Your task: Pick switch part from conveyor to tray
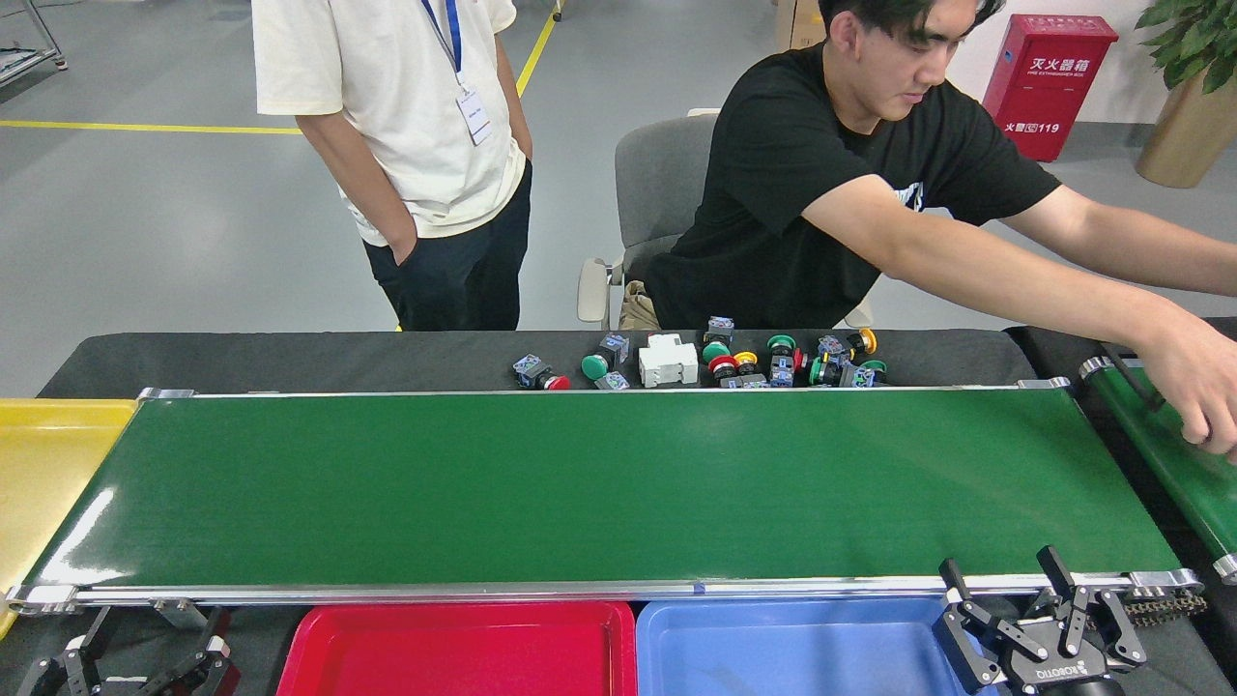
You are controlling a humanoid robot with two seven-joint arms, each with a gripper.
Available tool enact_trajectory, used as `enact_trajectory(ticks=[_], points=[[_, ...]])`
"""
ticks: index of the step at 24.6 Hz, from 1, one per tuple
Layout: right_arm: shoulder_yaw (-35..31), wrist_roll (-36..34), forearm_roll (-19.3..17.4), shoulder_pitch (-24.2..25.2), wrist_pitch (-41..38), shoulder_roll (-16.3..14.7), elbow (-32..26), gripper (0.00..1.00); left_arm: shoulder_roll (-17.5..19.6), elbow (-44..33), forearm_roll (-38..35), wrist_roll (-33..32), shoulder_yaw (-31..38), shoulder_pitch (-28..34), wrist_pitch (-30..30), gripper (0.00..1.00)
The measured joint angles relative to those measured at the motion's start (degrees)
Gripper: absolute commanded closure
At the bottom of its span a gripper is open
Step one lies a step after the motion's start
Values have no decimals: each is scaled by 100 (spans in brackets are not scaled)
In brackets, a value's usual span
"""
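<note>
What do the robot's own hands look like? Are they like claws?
A bit like claws. The right gripper is black, with jointed metal fingers built from linked bars and silver pins, and a small white label on its body. The left gripper looks the same kind: black linked bars with small red parts, only partly in view at the bottom edge. A coiled dark cable shows beside the right gripper.

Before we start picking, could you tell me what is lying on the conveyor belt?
Nothing lies on the conveyor; the switch parts sit on the black table behind it. Only a little of the belt's near edge is covered, by the right gripper's fingertips.
</note>
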Motion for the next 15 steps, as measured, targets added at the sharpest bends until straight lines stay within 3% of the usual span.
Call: enact_trajectory(ticks=[8,15], points=[[49,25,-10,22,29,-12,0,1,-9,15,-2,0,-5,-23,2,0],[48,619,-50,21,149,-12,95,1,-9,22,-2,0,14,-92,11,0]])
